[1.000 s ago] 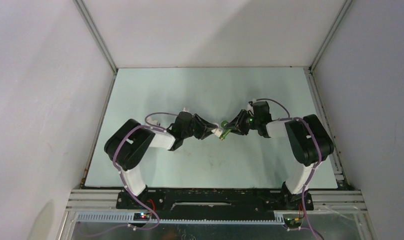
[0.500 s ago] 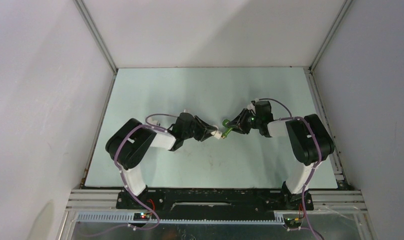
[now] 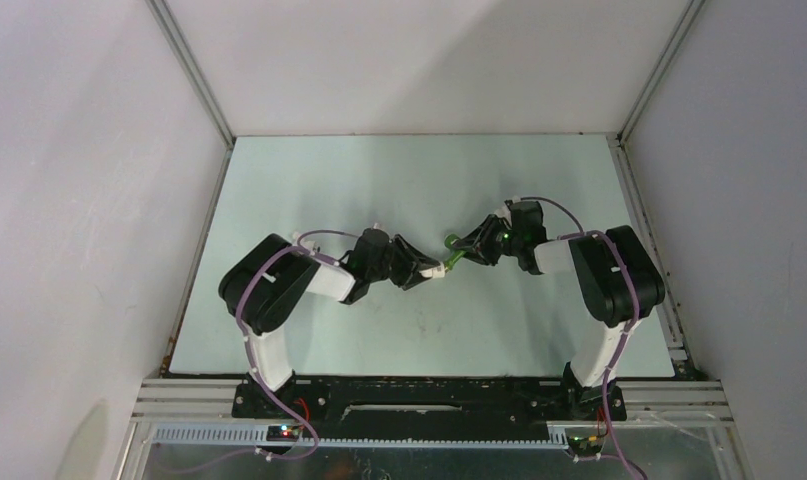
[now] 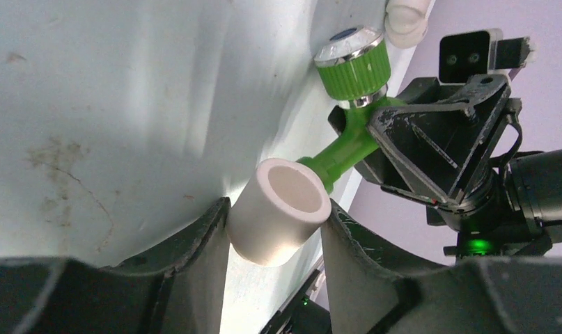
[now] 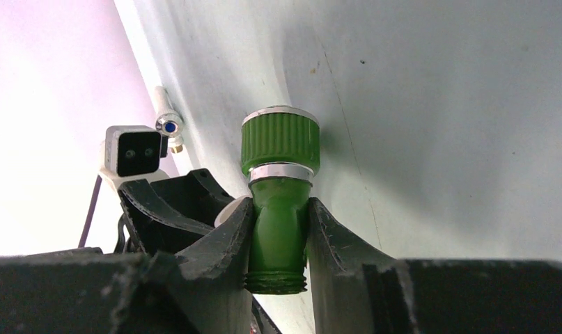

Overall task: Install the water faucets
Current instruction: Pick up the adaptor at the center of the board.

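The bright green water faucet is pinched by its body between the fingers of my right gripper, which is shut on it, ribbed knob pointing away. Its angled spout ends close to a short white pipe fitting. That fitting sits between the fingertips of my left gripper, which flank it closely; I cannot tell whether they still press it. From above, both grippers meet tip to tip over the middle of the table, with the faucet and fitting between them. No white faucet shows clearly.
The pale green table is walled on three sides by white panels with metal frame rails. A rounded white piece lies at the top edge of the left wrist view. A small white piece with a blue dot shows behind the left arm's camera.
The left arm has shifted a little to the right and its fingers seem to have eased apart around the fitting. The right gripper has kept the green faucet held and tilted it slightly.
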